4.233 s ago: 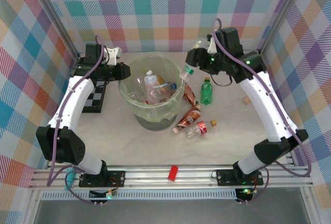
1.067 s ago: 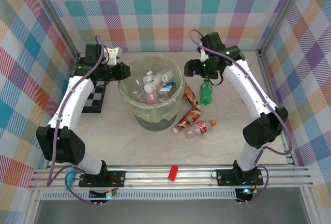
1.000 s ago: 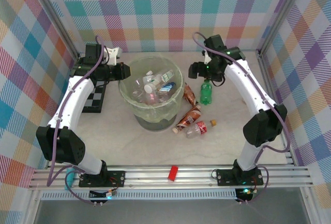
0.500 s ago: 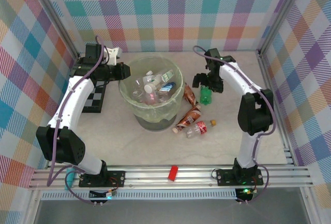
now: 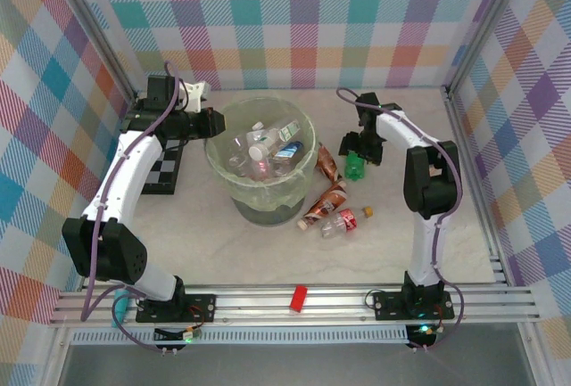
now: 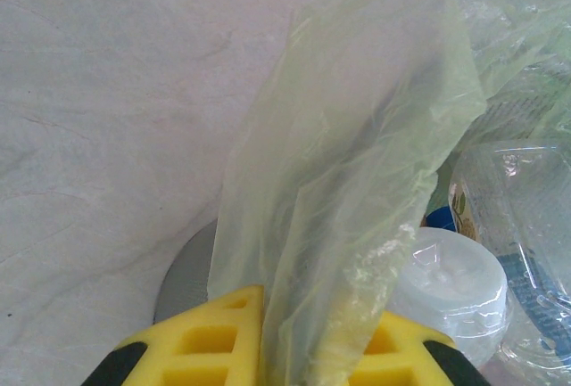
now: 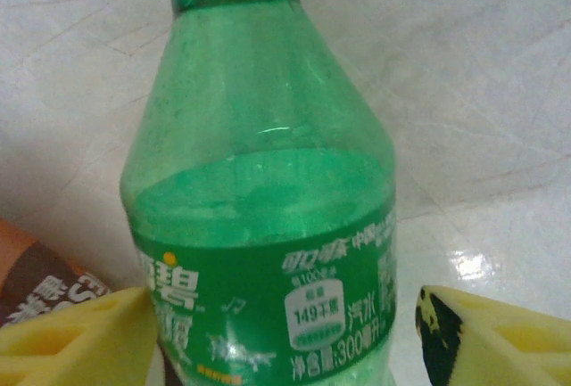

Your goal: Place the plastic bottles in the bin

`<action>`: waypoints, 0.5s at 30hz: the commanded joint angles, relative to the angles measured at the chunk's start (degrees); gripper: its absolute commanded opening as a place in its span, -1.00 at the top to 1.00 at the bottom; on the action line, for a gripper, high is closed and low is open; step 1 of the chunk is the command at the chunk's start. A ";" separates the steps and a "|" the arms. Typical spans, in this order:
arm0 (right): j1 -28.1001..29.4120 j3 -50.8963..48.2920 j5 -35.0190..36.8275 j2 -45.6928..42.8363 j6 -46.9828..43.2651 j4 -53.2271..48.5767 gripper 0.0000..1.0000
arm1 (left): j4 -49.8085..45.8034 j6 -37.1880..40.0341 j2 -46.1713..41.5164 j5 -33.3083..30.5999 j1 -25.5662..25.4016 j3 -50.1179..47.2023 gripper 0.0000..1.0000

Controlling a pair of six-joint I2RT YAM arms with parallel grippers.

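Liner first: my left end effector point(image 6: 285, 350) is closed on a fold of the thin green liner point(image 6: 357, 136) at the left rim of the bin point(image 5: 223, 172). I judge that grip is there to hold the bag open and steady the bucket while the other arm feeds it. Several clear bottles point(image 5: 263, 145) already lie inside.

My right end effector point(image 7: 285, 341) is down at the green bottle point(image 7: 268, 208), which sits on the worktop point(image 5: 428, 217) just right of the bin. The jaws are open and straddle its lower body. One yellow pad point(image 7: 71, 337) is against or just beside the label, and the other stands off with a strip of bare worktop showing between, so nothing is gripped yet. Taking it low on the widest part looks sensible to me, since the neck tapers and would give the pads little to bite on.

The bottle is translucent green plastic with a yellow-orange cap and a darker green label printed in white. Its tint deepens below the shoulder, and I cannot tell whether that is liquid or just light. It lies on its side.

Nearer to me, a brown bottle point(image 5: 326, 199) and a clear bottle with a red label point(image 5: 340, 222) lie on the worktop, close by the bin's foot.
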 commanded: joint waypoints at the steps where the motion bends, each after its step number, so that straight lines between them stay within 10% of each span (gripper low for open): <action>1: -0.47 -1.23 0.10 -0.62 -0.14 0.63 -0.39 | -4.86 -0.08 1.97 -0.72 0.38 -0.76 0.70; 15: -1.06 1.28 -3.94 -14.36 -2.98 -6.22 -0.01 | -4.76 -0.25 2.07 -0.54 0.38 -0.65 0.70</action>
